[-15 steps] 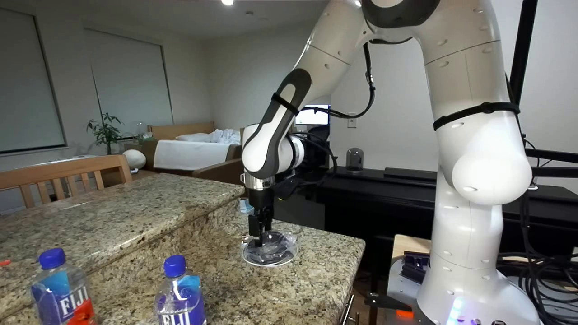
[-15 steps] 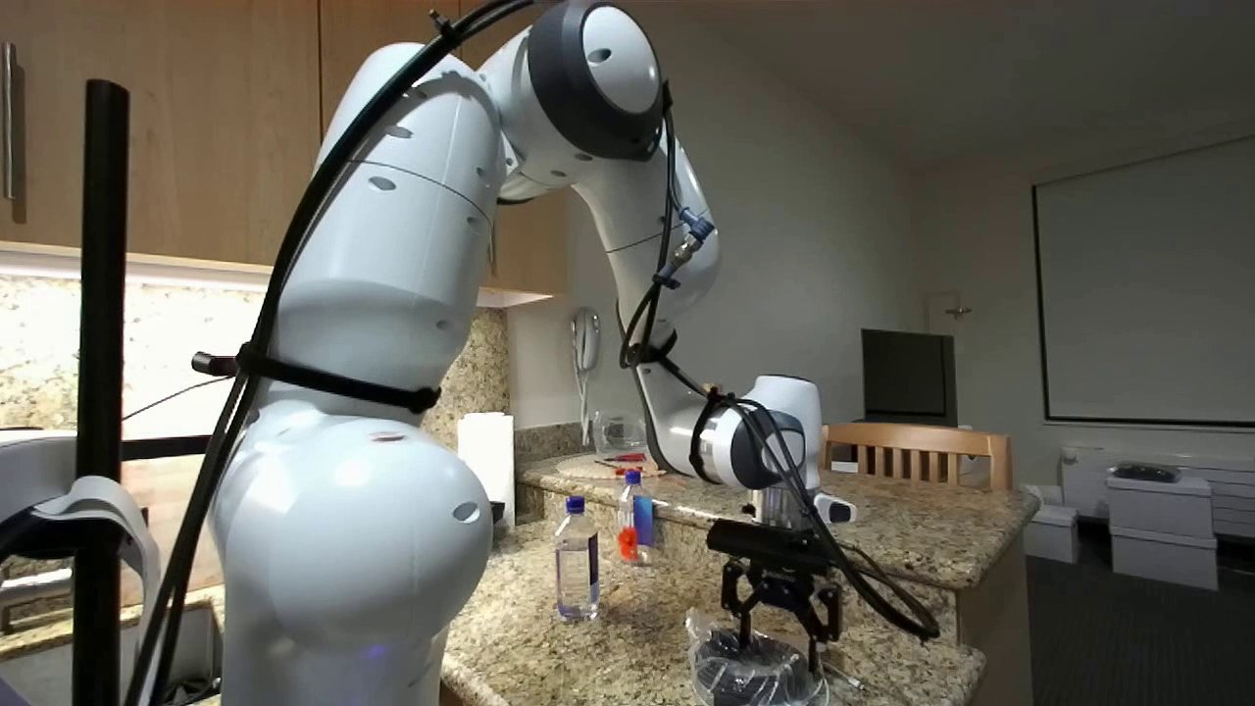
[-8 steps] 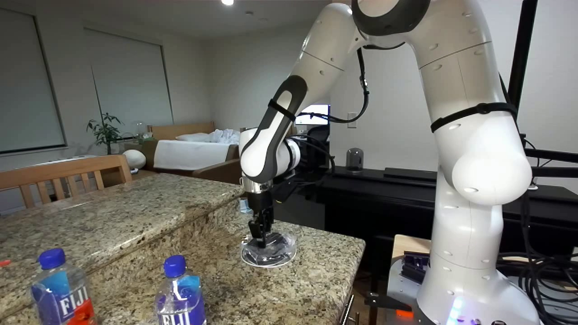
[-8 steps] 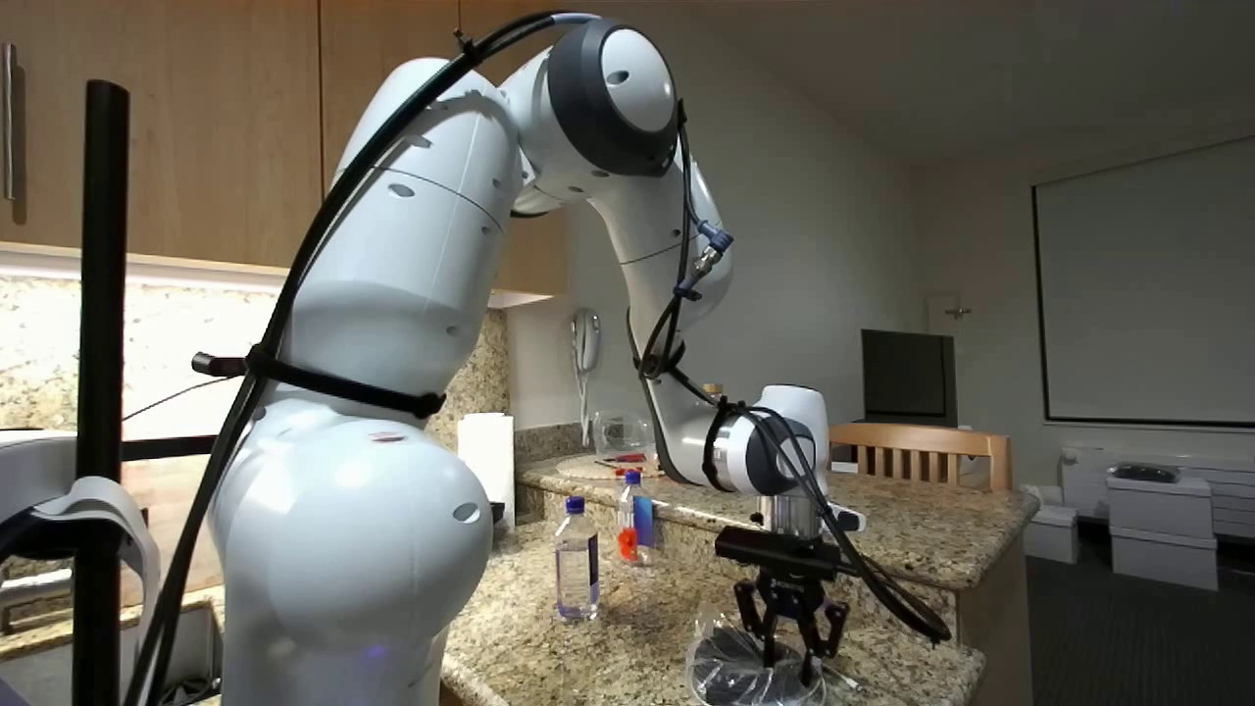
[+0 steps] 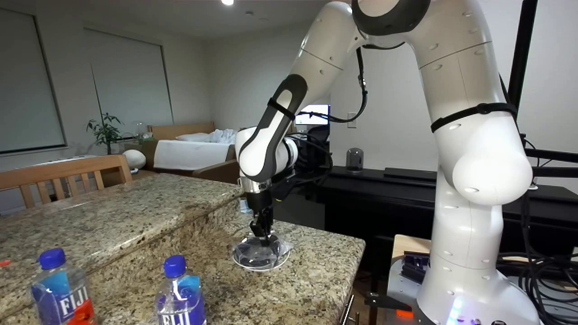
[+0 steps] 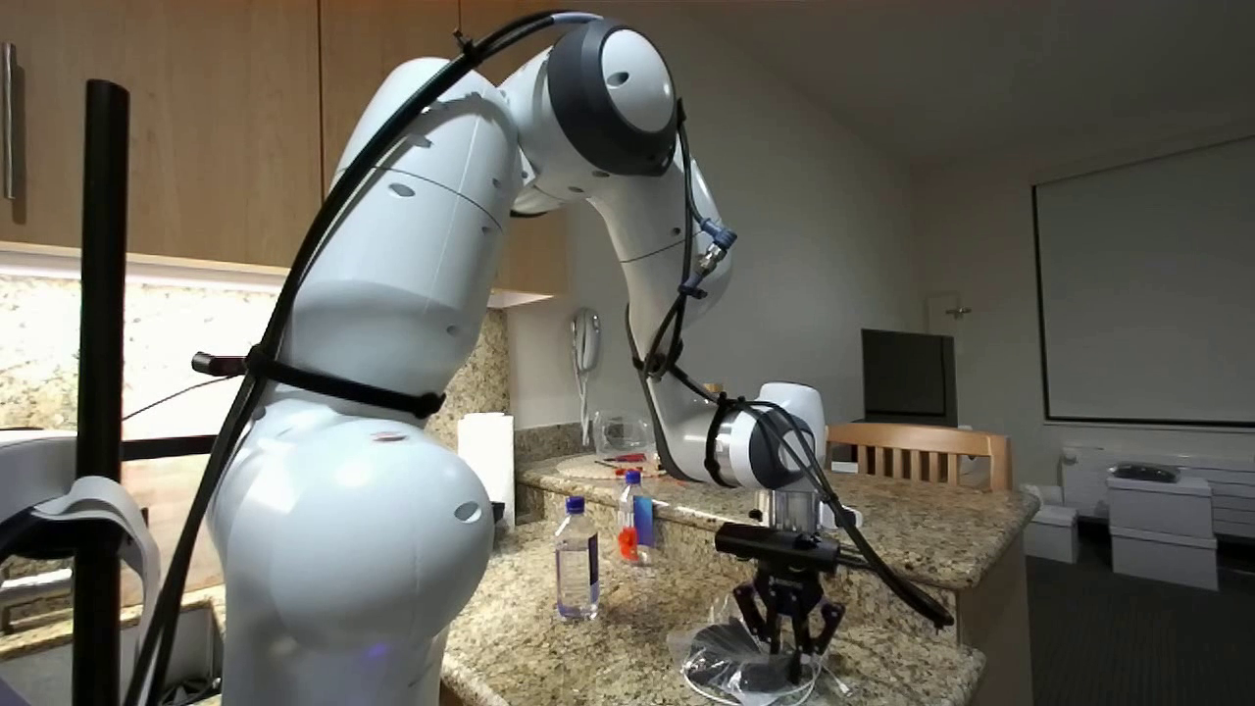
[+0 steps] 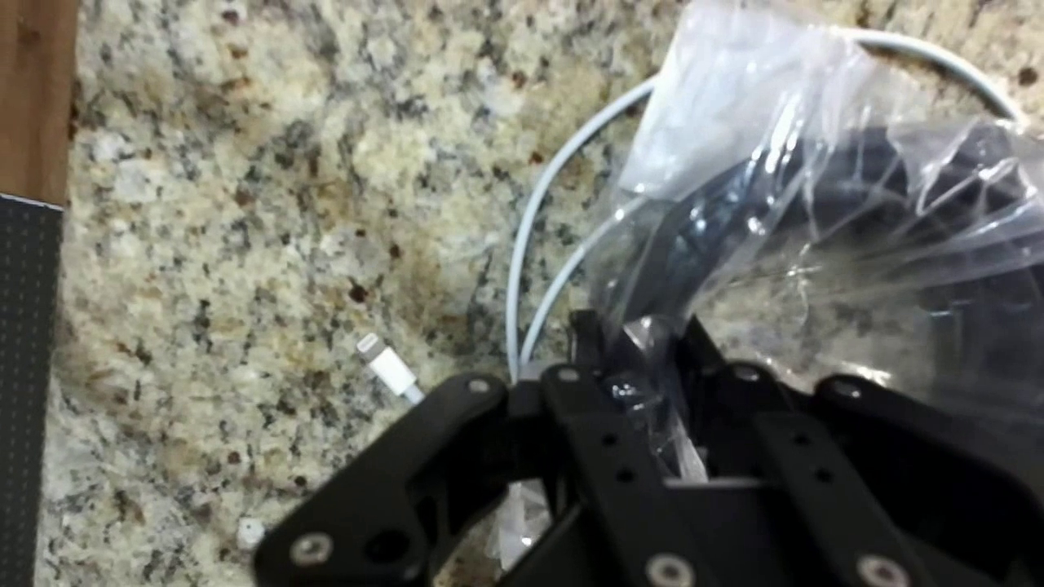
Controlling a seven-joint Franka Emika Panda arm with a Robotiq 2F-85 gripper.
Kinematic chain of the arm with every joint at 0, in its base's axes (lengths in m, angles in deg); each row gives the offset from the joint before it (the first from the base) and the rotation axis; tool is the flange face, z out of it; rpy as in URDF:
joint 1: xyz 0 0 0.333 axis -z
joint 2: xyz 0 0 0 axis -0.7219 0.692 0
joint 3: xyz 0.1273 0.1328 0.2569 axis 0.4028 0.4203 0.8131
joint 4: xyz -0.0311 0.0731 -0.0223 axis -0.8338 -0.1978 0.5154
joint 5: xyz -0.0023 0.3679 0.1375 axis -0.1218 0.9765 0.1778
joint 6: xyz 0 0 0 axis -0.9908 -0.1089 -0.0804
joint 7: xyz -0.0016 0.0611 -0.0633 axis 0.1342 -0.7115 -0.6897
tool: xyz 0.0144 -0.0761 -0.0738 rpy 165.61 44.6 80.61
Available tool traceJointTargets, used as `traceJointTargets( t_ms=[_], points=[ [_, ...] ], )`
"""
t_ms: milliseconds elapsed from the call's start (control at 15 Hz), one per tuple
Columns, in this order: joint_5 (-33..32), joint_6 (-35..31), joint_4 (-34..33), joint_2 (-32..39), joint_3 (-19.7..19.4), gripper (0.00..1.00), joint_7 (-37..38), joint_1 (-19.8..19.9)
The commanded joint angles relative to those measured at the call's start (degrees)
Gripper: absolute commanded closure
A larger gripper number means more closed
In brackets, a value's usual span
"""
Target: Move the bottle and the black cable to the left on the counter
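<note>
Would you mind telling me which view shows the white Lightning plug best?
The wrist view: the white Lightning plug lies unobstructed, its metal tip distinct against the granite counter. In both exterior views a white cable loop shows, but I cannot make out the plug for certain.

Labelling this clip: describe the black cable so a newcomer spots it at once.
Find the speckled counter and look at the lower of its two levels. Near that level's end lies a clear bag. The black cable is the coil inside: dark and bulky, where the white cable looping by it is pale and thin.
</note>
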Motion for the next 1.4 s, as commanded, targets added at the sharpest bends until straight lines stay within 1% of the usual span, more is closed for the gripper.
traceJointTargets(
  t_ms=[0, 467, 1000, 1200, 1333],
  points=[
    [-1.45, 1.40, 0.15, -0.32, 0.12, 0.86, 1.76, -0.45],
    [-3.40, 3.06, 1.73, -4.94, 0.44, 0.87, 3.72, -2.40],
    [-5.15, 7.36, 1.95, -11.94, 0.96, 0.87, 6.89, -4.24],
    [-6.14, 9.63, 2.10, -15.49, 1.81, 0.87, 9.18, -5.18],
    [-4.64, 11.71, 1.99, -18.02, 2.96, 0.87, 8.70, -5.96]
  ],
)
